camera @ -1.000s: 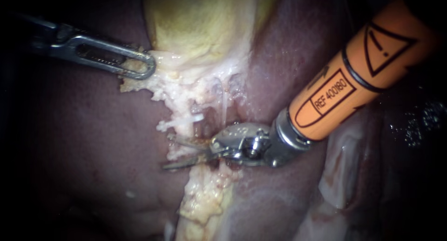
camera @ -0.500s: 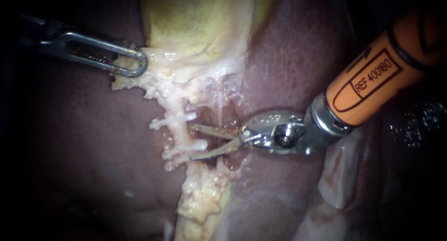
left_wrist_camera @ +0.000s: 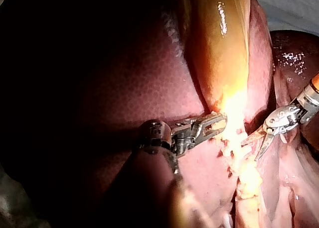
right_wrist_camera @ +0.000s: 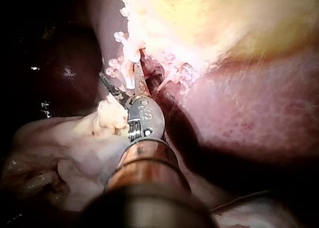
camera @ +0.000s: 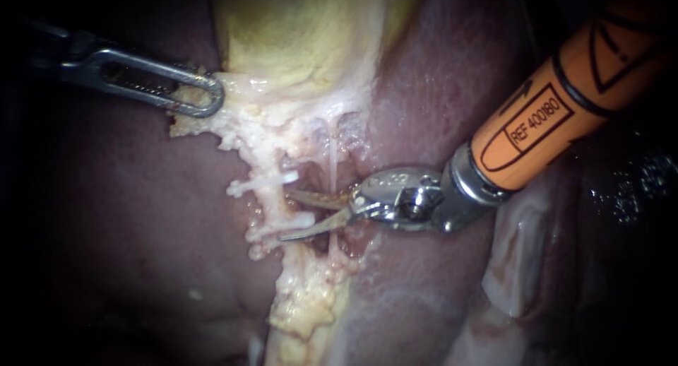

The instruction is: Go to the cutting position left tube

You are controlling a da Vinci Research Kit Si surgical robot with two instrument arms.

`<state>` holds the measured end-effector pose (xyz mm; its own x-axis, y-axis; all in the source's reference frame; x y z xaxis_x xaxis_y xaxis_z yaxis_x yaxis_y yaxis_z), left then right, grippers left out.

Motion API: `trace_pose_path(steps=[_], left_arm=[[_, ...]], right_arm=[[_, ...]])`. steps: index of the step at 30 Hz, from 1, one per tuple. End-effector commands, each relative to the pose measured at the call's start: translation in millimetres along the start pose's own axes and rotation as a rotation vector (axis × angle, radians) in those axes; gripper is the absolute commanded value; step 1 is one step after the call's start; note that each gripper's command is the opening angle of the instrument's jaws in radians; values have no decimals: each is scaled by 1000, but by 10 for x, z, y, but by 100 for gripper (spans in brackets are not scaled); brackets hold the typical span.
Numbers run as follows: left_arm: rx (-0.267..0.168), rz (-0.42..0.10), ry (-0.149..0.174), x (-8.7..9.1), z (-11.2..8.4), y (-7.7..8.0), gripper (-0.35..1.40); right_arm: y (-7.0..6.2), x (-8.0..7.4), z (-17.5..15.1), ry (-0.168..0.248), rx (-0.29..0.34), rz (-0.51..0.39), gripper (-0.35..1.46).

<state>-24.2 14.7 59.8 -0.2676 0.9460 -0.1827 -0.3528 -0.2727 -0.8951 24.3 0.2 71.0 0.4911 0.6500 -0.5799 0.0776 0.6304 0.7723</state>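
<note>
Liver [camera: 127,232] is seen behind. Pale tissue [camera: 201,129] is clamped by left instrument [camera: 208,101]. Left tube [camera: 272,200] is approached by wide jaws of right instrument [camera: 284,214]. Approach is judged nearly complete; alignment between clips [camera: 281,177] is needed.

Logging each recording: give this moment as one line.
left instrument: jaws shut on edge of gallbladder | right instrument: blades open at left tube

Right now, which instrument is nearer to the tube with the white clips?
Right. The right instrument is at the tube, its blades open beside the clips. The left instrument holds pale tissue farther up, by the gallbladder.
</note>
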Motion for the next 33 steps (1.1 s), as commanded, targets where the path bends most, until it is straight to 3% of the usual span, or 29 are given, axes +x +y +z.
trace_pose_path(steps=[1, 14, 25, 33], left_arm=[[0, 0, 0, 0, 0, 0, -35], [1, 0, 1, 0, 2, 0, -35], [3, -1, 2, 1, 6, 0, -35], [3, -1, 3, 1, 7, 1, -35]], right_arm=[[0, -1, 2, 6, 11, -3, 141], [5, 6, 15, 79, 128, -52, 138], [8, 18, 50, 146, 158, -73, 136], [13, 27, 73, 168, 184, -87, 130]])
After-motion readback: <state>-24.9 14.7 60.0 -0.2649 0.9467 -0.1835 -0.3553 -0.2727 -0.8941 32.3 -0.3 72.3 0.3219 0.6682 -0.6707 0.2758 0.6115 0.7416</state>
